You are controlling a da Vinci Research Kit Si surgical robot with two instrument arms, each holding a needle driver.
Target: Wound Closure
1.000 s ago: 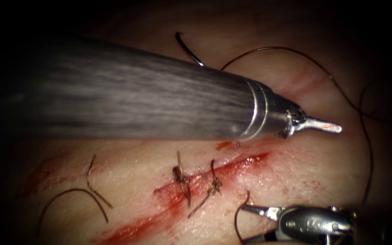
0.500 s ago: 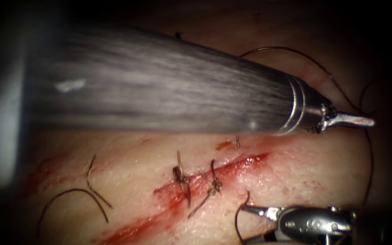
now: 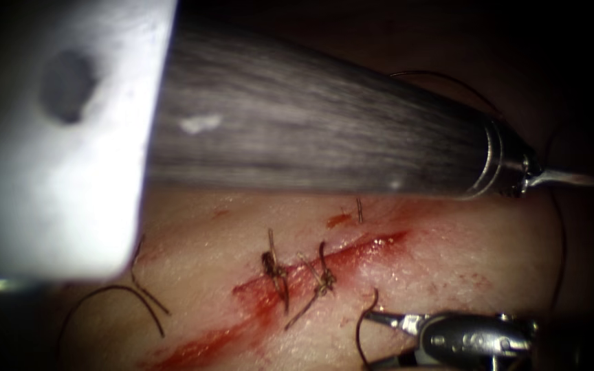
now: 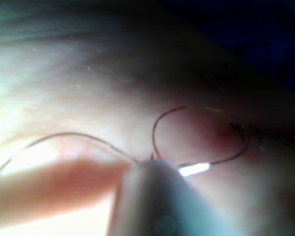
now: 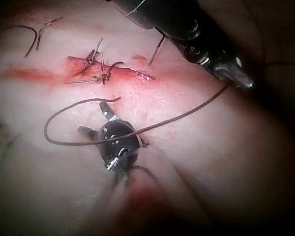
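Left tool advanced rightward since earlier frame, jaws pressed together, empty. Right tool spread beside thread, holding nothing. Needle position cannot tell. Risk: shaft sweeping over cut snags loose thread, straining stitches.

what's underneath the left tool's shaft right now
The shaft hangs over the tissue above the cut, hiding most of what lies beneath. A loop of thread emerges past its upper edge; a short thread end pokes out below.
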